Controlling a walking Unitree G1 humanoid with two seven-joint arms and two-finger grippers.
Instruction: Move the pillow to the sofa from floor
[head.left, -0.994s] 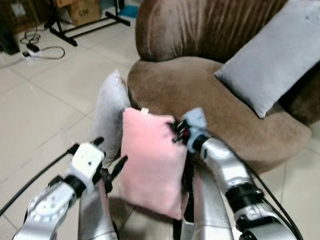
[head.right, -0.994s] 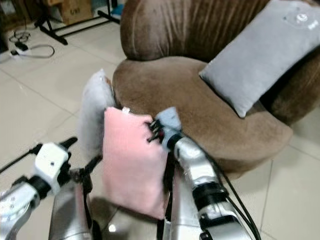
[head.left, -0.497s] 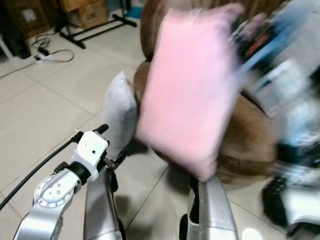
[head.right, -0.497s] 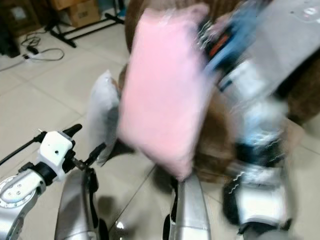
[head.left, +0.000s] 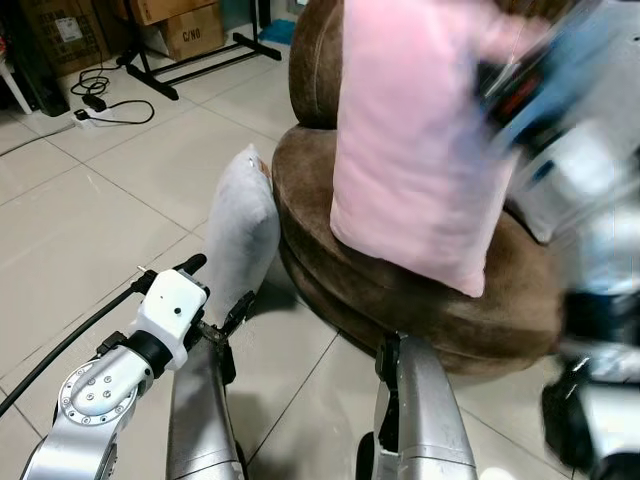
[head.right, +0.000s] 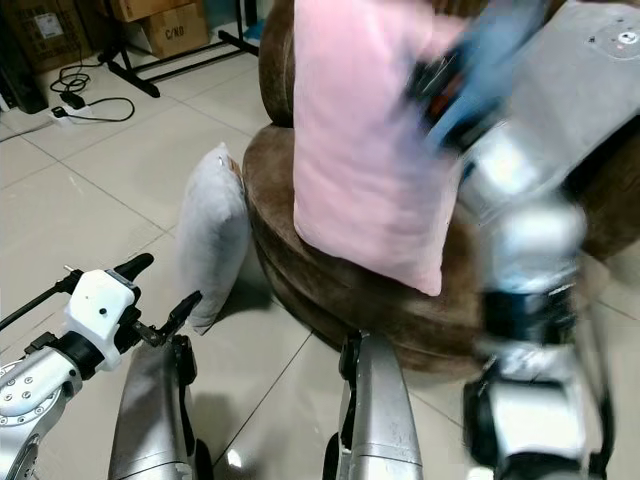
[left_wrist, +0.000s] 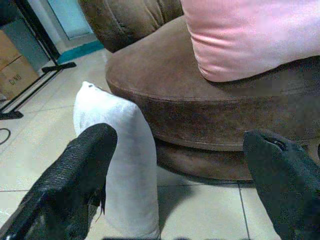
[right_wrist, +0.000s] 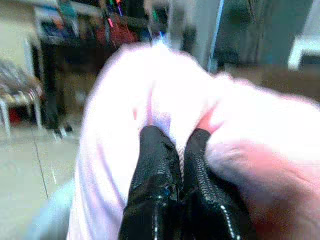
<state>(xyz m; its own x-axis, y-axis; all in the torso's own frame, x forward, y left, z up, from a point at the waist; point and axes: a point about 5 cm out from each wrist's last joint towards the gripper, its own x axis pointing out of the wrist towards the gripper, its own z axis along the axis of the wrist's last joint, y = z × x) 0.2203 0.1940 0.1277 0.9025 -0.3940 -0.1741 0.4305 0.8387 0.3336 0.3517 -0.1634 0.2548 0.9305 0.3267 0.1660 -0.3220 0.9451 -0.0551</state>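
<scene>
Pillow (head.left: 415, 150) above sofa (head.left: 400, 290) seat; second pillow (head.left: 240, 235) against sofa's left.

Silver arms, a white left wrist block (head.left: 168, 308), black cable, black-fingered tools.

Motion blur smears the right arm (head.left: 590, 190) beside the brown sofa (head.left: 400, 290), so its outline cannot be traced. The pink pillow (head.left: 420, 140) is cut off by the frame's top edge and hides the sofa's backrest behind it. The grey pillow (head.right: 590, 90) on the sofa is partly covered by that arm.
</scene>
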